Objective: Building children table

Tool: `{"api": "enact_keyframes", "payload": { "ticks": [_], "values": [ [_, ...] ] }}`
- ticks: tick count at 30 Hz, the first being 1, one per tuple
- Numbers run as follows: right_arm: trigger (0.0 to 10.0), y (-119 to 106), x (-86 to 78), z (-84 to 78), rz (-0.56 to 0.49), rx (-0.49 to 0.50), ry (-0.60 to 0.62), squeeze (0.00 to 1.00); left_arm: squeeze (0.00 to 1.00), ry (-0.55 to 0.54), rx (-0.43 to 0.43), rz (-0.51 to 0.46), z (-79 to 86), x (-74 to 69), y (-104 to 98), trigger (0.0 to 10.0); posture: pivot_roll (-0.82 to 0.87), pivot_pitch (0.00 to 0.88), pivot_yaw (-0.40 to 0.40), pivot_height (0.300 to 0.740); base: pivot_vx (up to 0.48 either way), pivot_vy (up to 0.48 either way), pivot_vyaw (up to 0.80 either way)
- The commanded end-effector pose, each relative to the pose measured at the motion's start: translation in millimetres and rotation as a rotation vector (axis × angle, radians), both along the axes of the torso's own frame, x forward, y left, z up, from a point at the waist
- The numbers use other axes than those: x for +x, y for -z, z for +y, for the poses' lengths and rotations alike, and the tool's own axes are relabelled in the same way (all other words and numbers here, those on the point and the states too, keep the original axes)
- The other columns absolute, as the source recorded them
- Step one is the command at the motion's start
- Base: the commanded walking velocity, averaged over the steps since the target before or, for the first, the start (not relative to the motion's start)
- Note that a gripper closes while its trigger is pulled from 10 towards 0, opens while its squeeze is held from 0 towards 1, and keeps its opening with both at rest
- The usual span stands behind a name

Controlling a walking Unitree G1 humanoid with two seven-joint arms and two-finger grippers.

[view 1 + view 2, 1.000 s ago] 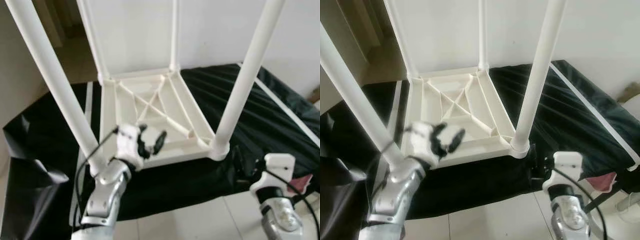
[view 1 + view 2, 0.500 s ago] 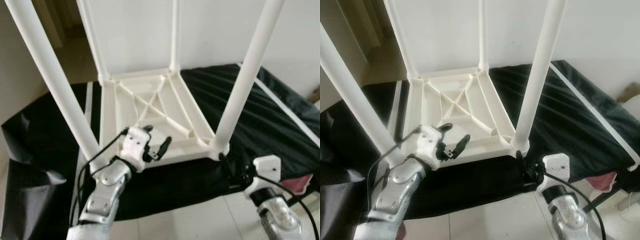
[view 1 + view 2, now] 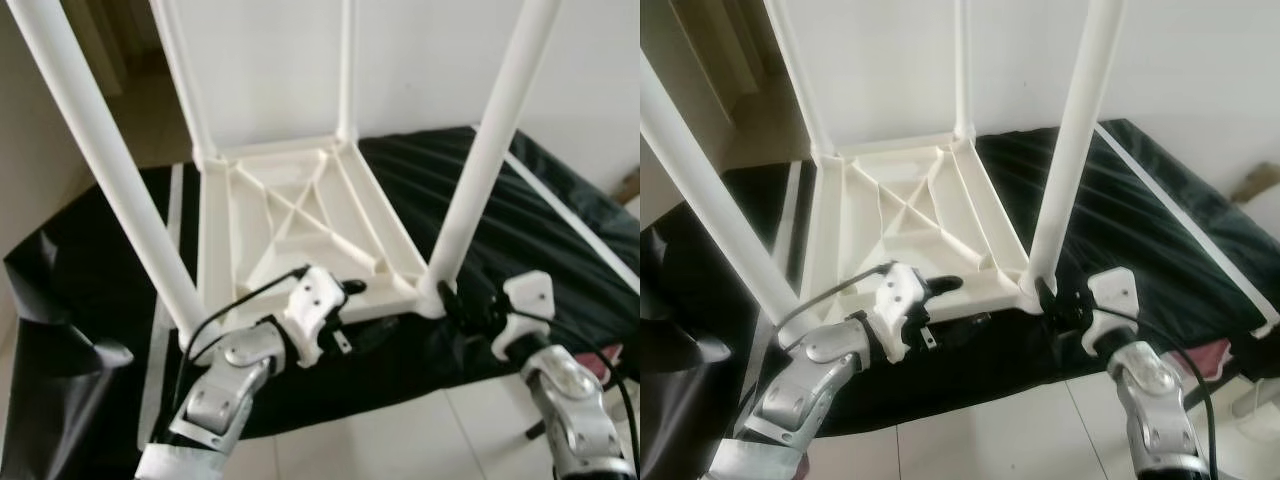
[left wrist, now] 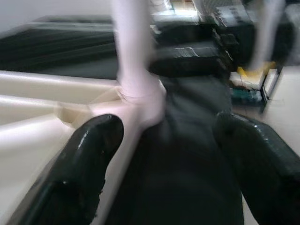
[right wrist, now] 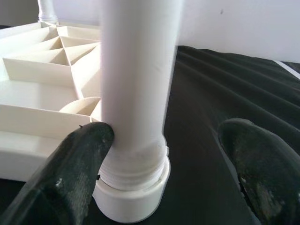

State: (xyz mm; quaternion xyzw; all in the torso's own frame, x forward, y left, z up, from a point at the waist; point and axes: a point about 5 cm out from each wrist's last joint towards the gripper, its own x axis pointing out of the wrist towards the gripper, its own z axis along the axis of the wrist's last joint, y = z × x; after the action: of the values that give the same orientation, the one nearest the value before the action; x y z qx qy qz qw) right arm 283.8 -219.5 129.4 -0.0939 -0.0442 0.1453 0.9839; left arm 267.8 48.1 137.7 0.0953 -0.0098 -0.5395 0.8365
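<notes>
white plastic children's table (image 3: 300, 215) lies upside down on a black sheet (image 3: 560, 230), ribbed underside facing up, four white legs pointing up.
near-right leg (image 3: 485, 150) stands in its corner socket (image 3: 432, 297); near-left leg (image 3: 105, 170) rises from the opposite near corner. two far legs (image 3: 345, 65) stand at the back corners near the white wall (image 3: 430, 60).

left claw (image 3: 345, 315) sits at the near edge of the tabletop frame, between the two near legs. fingers are apart: in the left wrist view one finger (image 4: 89, 159) rests against the frame rim, the other (image 4: 260, 154) is out over the black sheet. nothing clamped. that view is blurred.

right claw (image 3: 1065, 305) is at the base of the near-right leg. fingers apart, straddling the leg: in the right wrist view one finger (image 5: 77, 168) touches the leg just above the socket collar (image 5: 133, 194), the other (image 5: 255, 164) is clear of it over the sheet. not closed on the leg.

black cables (image 3: 230, 310) run along both silver arms. pale tiled floor (image 3: 400, 440) shows below the sheet's edge.
</notes>
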Motion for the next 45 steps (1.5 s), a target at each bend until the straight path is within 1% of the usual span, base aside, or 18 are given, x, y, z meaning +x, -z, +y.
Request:
{"api": "enact_keyframes", "payload": {
  "ticks": [1, 4, 5, 7, 11, 15, 16, 17, 18, 23, 30, 31, 32, 36, 38, 39, 43, 45],
  "values": [
    [10.0, 2, 6.1, 4.4, 0.01, -0.012, -0.032, 0.0, 0.0, -0.007, 0.065, -0.004, 3.6, 5.9, 6, 10.0, -0.03, 0.0, 0.032, 0.74, 0.0, 0.0, 0.0],
    [10.0, 2, 16.5, 13.5, 0.029, -0.014, -0.106, 0.0, 0.0, -0.045, 0.064, -0.006, 4.1, 15.4, 1, 10.0, -0.03, 0.0, 0.027, 0.74, 0.0, 0.0, 0.0],
    [10.0, 2, 16.5, 13.5, 0.029, -0.014, -0.106, 0.0, 0.0, -0.045, 0.064, -0.006, 4.1, 15.4, 1, 10.0, -0.03, 0.0, 0.027, 0.74, 0.0, 0.0, 0.0],
    [10.0, 2, 23.4, 16.3, 0.049, -0.029, -0.154, 0.0, 0.0, -0.038, 0.051, 0.0, -0.4, 14.9, -4, 10.0, -0.02, 0.0, 0.021, 0.74, 0.0, 0.0, 0.0],
    [10.0, -1, 33.7, 15.2, 0.061, -0.065, -0.191, 0.0, 0.0, -0.016, 0.032, 0.003, -8.4, 12.5, -8, 10.0, -0.02, 0.0, 0.015, 0.74, 0.0, 0.0, 0.0],
    [10.0, -4, 42.7, 9.5, 0.055, -0.12, -0.204, 0.0, 0.0, 0.0, 0.014, 0.005, -14.3, 11.0, -10, 10.0, -0.02, 0.0, 0.009, 0.74, 0.0, 0.0, 0.0],
    [7.1, -6, 44.8, 6.4, 0.053, -0.13, -0.202, 0.0, 0.0, 0.003, 0.006, 0.004, -15.9, 10.4, -11, 10.0, -0.02, 0.0, 0.005, 0.74, 0.0, 0.0, 0.0],
    [7.1, -7, 45.9, 4.1, 0.053, -0.135, -0.2, 0.0, 0.0, 0.005, 0.001, 0.004, -17.1, 10.2, -11, 10.0, -0.02, 0.0, 0.002, 0.74, 0.0, 0.0, 0.0],
    [0.0, -6, 46.0, 0.6, 0.064, -0.136, -0.205, 0.0, 0.0, 0.006, -0.006, 0.005, -18.3, 9.3, -11, 10.0, -0.02, 0.0, -0.002, 0.74, 0.0, 0.0, 0.0],
    [0.0, -3, 43.9, -3.4, 0.087, -0.131, -0.222, 0.0, 0.0, 0.005, -0.009, 0.012, -19.6, 7.7, -10, 10.0, -0.02, 0.0, -0.007, 0.74, 0.0, 0.0, 0.0],
    [0.0, 9, 31.8, -0.3, 0.113, -0.077, -0.226, 0.0, 0.0, -0.027, -0.013, 0.003, -19.1, 9.5, -12, 10.0, -0.03, 0.0, -0.007, 0.74, 0.0, 0.0, 0.0],
    [6.6, 12, 27.4, 2.5, 0.118, -0.06, -0.22, 0.0, 0.0, -0.025, -0.034, 0.009, -19.3, 9.3, -13, 10.0, -0.03, 0.0, -0.006, 0.74, 0.0, 0.0, 0.0],
    [10.0, 14, 24.1, 4.9, 0.12, -0.055, -0.21, 0.0, 0.0, -0.022, -0.049, 0.011, -19.3, 8.5, -15, 10.0, -0.03, 0.0, -0.006, 0.74, 0.0, 0.0, 0.0],
    [10.0, 15, 20.3, 9.0, 0.116, -0.019, -0.151, 0.0, 0.0, -0.046, -0.071, 0.023, -18.9, 9.0, -16, 10.0, -0.03, 0.0, -0.008, 0.74, 0.0, 0.0, 0.0],
    [10.0, 15, 18.7, 12.1, 0.12, -0.005, -0.028, 0.0, 0.0, -0.084, -0.062, 0.026, -17.5, 11.6, -14, 10.0, -0.04, 0.0, -0.01, 0.74, 0.0, 0.0, 0.0],
    [10.0, 15, 18.7, 12.1, 0.12, -0.005, -0.028, 0.0, 0.0, -0.084, -0.062, 0.026, -17.5, 11.6, -14, 10.0, -0.04, 0.0, -0.01, 0.74, 0.0, 0.0, 0.0],
    [10.0, 17, 10.8, 31.6, 0.166, 0.161, 0.224, 0.0, 0.0, -0.166, -0.046, 0.045, -14.8, 18.8, -8, 10.0, -0.05, 0.0, -0.01, 0.74, 0.0, 0.0, 0.0],
    [10.0, 20, 6.2, 39.2, 0.162, 0.164, 0.366, 0.0, 0.0, -0.194, -0.057, 0.046, -13.8, 21.5, -9, 10.0, -0.05, 0.0, -0.011, 0.74, 0.0, 0.0, 0.0]
  ]
}}
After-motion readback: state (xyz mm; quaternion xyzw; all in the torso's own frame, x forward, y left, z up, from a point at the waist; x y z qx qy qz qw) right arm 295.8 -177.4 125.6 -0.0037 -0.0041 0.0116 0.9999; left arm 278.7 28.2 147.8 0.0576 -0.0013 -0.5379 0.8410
